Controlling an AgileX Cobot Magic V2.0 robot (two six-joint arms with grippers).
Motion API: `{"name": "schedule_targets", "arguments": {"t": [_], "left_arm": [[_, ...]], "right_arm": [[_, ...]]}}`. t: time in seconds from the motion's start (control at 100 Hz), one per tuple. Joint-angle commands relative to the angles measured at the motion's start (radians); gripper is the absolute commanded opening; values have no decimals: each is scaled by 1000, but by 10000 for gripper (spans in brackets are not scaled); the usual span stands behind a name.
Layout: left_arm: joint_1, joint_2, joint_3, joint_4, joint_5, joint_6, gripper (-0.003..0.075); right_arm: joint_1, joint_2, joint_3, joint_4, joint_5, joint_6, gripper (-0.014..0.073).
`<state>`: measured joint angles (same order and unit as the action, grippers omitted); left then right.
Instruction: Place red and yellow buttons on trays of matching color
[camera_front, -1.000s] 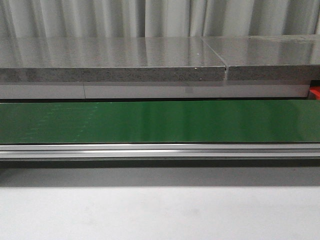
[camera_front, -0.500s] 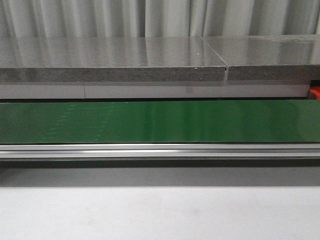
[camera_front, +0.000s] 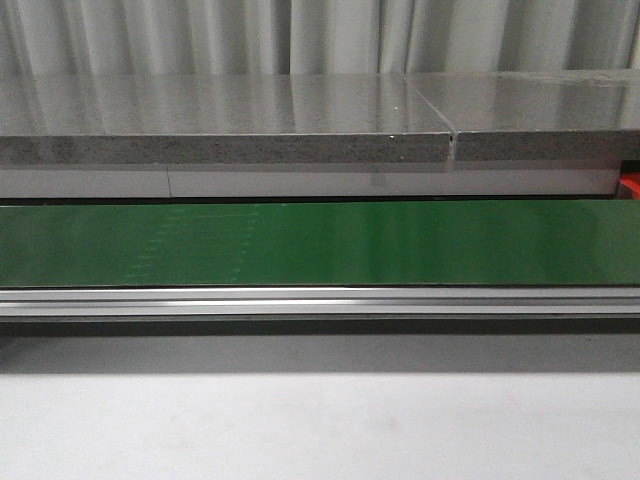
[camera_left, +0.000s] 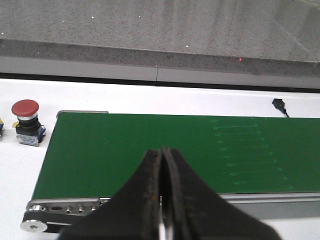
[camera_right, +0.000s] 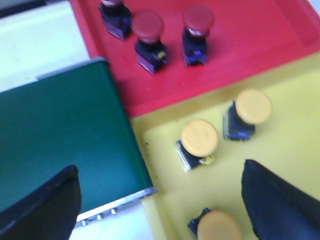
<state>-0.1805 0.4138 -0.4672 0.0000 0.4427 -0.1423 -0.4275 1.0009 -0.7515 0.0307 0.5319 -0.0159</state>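
The left end effector is seen fully closed, its two fingers pressed together with nothing between them, above the near edge of the green conveyor belt. A red button is left standing upright on the white surface just beside the belt's end edge, not on the belt.

The right end effector is spread wide and nothing is held in it. Beneath it, three red buttons are set on the red tray and three yellow buttons on the yellow tray, both trays touching the belt's other end.

A slip could be caused by the red button's rounded cap if it is gripped off-centre. Crowded yellow buttons could be knocked over by a wide-open descent.
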Motion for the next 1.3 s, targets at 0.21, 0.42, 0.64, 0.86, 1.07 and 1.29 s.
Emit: {"name": "schedule_targets", "arguments": {"t": [0.21, 0.42, 0.64, 0.86, 1.07, 1.29], "left_arm": [[-7, 7, -27, 0, -70, 0, -19], [-7, 7, -27, 0, -70, 0, -19], [-7, 7, -27, 0, -70, 0, -19], [-7, 7, -27, 0, -70, 0, -19], [-7, 7, -27, 0, -70, 0, -19], [-7, 7, -19, 0, -72, 0, -19]], "right_arm": [[232, -150, -28, 0, -85, -91, 645], [311, -172, -28, -1, -80, -97, 611], [314, -172, -28, -1, -66, -97, 198], [314, -171, -28, -1, -66, -97, -68], [314, -171, -28, -1, -66, -97, -67], [314, -171, -28, -1, -66, -97, -67]]}}
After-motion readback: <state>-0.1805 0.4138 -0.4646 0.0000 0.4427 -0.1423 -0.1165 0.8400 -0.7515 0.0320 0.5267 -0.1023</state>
